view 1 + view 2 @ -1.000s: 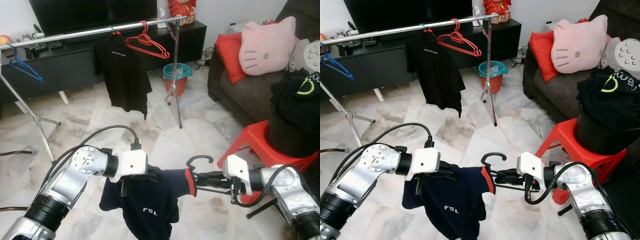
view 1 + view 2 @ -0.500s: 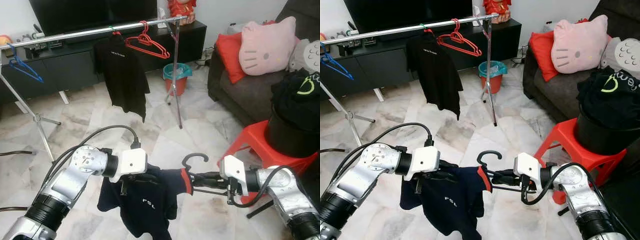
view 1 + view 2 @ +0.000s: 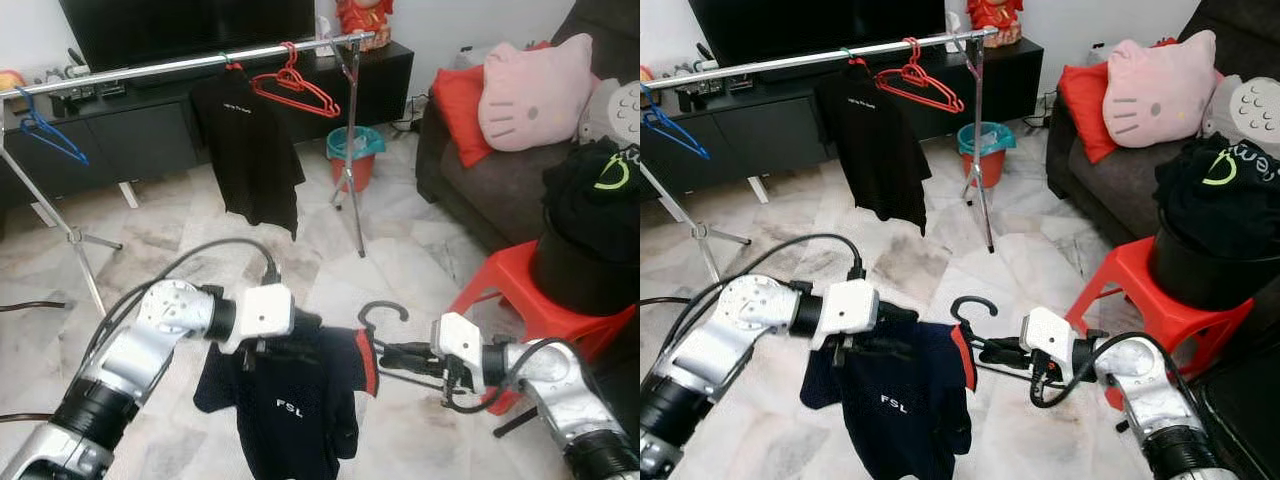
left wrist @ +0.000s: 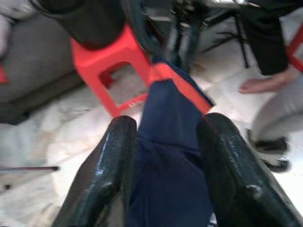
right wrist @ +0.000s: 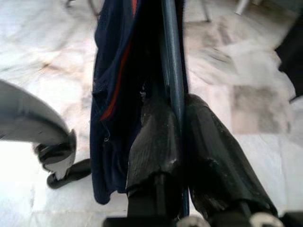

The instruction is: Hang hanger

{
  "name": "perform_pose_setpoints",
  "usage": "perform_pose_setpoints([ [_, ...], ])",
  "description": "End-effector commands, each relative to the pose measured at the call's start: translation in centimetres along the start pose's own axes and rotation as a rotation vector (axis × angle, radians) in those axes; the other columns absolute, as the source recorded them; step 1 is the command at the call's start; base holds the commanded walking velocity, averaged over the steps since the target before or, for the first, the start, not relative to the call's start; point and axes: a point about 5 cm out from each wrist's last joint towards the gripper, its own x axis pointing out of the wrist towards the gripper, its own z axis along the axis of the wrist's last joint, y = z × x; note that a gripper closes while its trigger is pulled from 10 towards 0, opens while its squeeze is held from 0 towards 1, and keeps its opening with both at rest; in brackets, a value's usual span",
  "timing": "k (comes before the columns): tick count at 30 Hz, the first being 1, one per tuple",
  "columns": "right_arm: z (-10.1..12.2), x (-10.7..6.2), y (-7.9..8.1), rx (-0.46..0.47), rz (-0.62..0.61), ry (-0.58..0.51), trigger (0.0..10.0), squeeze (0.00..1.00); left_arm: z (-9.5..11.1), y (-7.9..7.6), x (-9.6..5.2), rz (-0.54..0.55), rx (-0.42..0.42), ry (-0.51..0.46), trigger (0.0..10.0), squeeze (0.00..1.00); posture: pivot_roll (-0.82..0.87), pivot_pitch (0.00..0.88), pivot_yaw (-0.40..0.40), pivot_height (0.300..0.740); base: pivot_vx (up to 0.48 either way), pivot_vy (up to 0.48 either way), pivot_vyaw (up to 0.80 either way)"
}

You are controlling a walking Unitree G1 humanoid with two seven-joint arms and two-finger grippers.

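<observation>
two end effectors holding one navy shirt [image 3: 290,400], left end effector [image 4: 161,142] clamps fabric, right end effector [image 5: 177,137] pinches dark hanger [image 3: 385,335]

Navy shirt [image 3: 290,400] with a red sleeve trim and small white lettering, on a dark hanger [image 3: 385,318]. Behind, a silver rail [image 3: 190,65] carries a red hanger [image 3: 297,88], a blue hanger [image 3: 45,135] and a black shirt [image 3: 245,150]. Red stool [image 3: 520,290], pink cushion [image 3: 535,90], teal-and-red bin [image 3: 352,155], grey-white marble floor [image 3: 160,240].

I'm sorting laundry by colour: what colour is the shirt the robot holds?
Navy blue shirt with red sleeve trim and white lettering, clearest in the left eye view.
</observation>
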Motion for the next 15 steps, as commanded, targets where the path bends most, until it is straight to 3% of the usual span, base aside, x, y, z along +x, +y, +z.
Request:
perform_pose_setpoints([
  [1, 0.8, -0.1, -0.7, -0.017, -0.043, -0.043, 0.0, 0.00, 0.1, 0.7, -0.4, 0.036, 0.020, 0.000, 10.0, 1.00, 0.01, 0.000, 0.047, 0.740, 0.000, 0.000, 0.00],
  [6, 1.0, 0.3, -1.0, -0.017, -0.150, -0.074, 0.0, 0.00, 0.6, 2.1, -0.3, 0.165, 0.051, -0.028, 10.0, 1.00, 0.01, 0.000, 0.045, 0.740, 0.000, 0.000, 0.00],
  [10, 1.7, 0.8, -2.3, 0.002, -0.341, -0.141, 0.0, 0.00, 0.8, 3.9, -0.1, 0.393, 0.079, -0.041, 10.0, 1.00, 0.01, 0.000, 0.043, 0.740, 0.000, 0.000, 0.00],
  [11, 2.0, 1.1, -2.7, 0.011, -0.402, -0.156, 0.0, 0.00, 0.8, 4.3, 0.1, 0.464, 0.069, -0.045, 10.0, 0.00, 0.01, 0.000, 0.042, 0.740, 0.000, 0.000, 0.00],
  [14, 2.3, 1.4, -3.0, 0.016, -0.465, -0.169, 0.0, 0.00, 0.8, 4.2, 0.5, 0.501, 0.054, -0.057, 10.0, 0.00, 0.01, 0.000, 0.040, 0.740, 0.000, 0.000, 0.00],
  [15, 2.5, 1.6, -3.5, 0.030, -0.555, -0.176, 0.0, 0.00, 0.9, 4.2, 0.9, 0.551, 0.047, -0.070, 10.0, 0.00, 0.01, 0.000, 0.038, 0.740, 0.000, 0.000, 0.00],
])
